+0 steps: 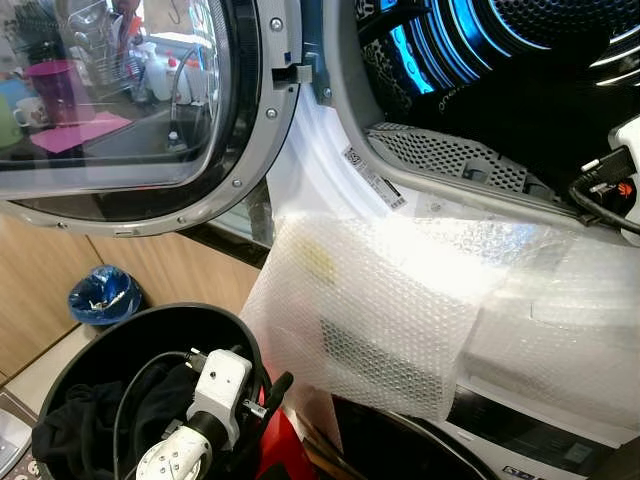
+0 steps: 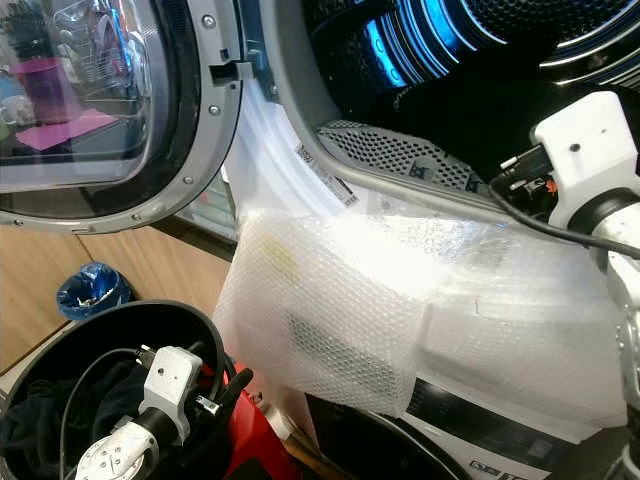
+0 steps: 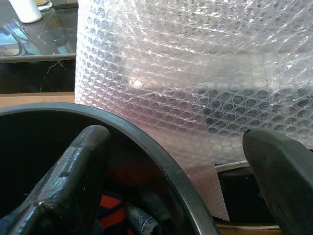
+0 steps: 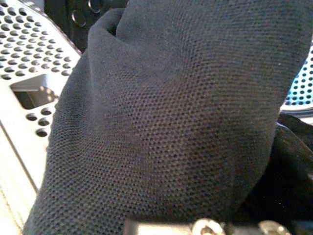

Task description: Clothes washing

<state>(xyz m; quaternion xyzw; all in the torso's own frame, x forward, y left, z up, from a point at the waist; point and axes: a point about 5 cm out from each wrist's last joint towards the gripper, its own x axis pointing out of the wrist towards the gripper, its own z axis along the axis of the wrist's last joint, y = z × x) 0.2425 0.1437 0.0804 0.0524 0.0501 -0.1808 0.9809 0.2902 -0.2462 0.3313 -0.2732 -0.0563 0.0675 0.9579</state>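
The washing machine's round door point(image 1: 120, 100) stands swung open to the left, and the drum point(image 1: 500, 60) behind it glows blue. My right arm point(image 2: 585, 150) reaches into the drum mouth. There the right gripper point(image 4: 186, 196) is shut on a dark mesh garment point(image 4: 171, 112), which hangs bunched in front of the perforated drum wall point(image 4: 29, 63) and hides the fingers. A black laundry basket point(image 1: 150, 312) at lower left holds dark clothes point(image 1: 80, 420). My left gripper point(image 3: 181, 147) is open just over the basket's rim, with nothing between its fingers.
Bubble wrap point(image 1: 400, 310) is draped over the machine's front below the drum opening. Something red point(image 1: 285, 450) lies beside the basket. A blue bag-lined bin point(image 1: 103, 295) stands on the floor by wooden cabinets at the left.
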